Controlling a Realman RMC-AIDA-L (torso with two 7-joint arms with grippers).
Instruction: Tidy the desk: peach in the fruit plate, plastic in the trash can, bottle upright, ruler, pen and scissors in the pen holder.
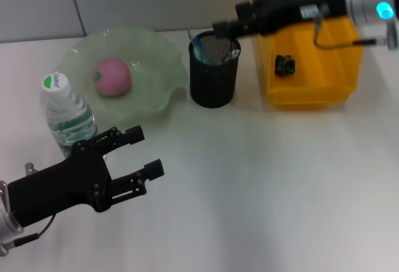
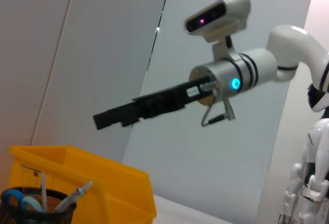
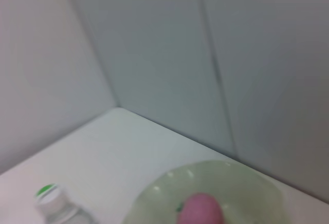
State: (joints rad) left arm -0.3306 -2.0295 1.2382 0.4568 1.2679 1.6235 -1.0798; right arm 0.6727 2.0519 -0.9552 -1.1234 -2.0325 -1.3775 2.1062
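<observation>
One peach [image 1: 112,77], one bottle [image 1: 65,113], one pen holder [image 1: 214,69], two pincers.

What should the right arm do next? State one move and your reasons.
Probably lift the right gripper straight up from the pen holder. It hangs well above the holder's rim, stationery already stands inside, the peach lies in the fruit plate, and the bottle stands upright.

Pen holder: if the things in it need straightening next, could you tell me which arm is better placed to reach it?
Right. The right pincer hangs well above the pen holder, so it probably only needs to lower. The left pincer is open nearer the front of the table, beside the bottle.
</observation>
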